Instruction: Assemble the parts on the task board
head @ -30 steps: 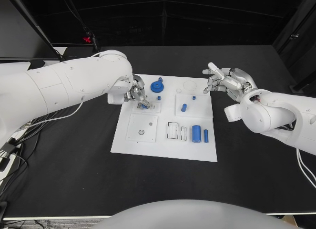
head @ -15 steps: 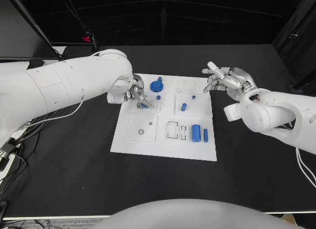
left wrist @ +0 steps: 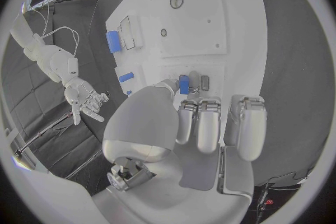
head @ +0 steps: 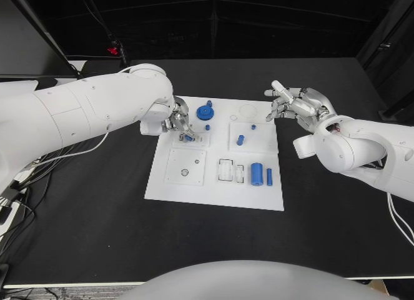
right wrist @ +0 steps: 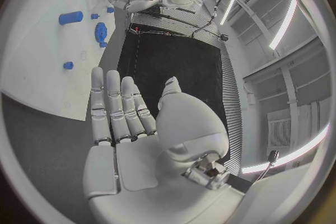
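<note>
The white task board (head: 216,187) lies in the middle of the table. My left hand (head: 178,123) is low over its far left square plate and pinches a small blue part (left wrist: 184,85) between thumb and fingertips, right at the plate's surface. My right hand (head: 296,106) hovers by the board's far right corner, fingers spread, holding nothing. A blue gear (head: 205,113) sits near the far edge. A short blue peg (head: 241,141) stands on the right square plate. A blue cylinder (head: 257,174) and a slim blue bar (head: 270,178) lie toward the near right.
Black table (head: 98,212) surrounds the board on all sides. The near left square plate (head: 186,167) shows two small holes, and open rectangular slots (head: 227,171) lie beside the cylinder. My bulky left arm (head: 80,119) covers the table's left side.
</note>
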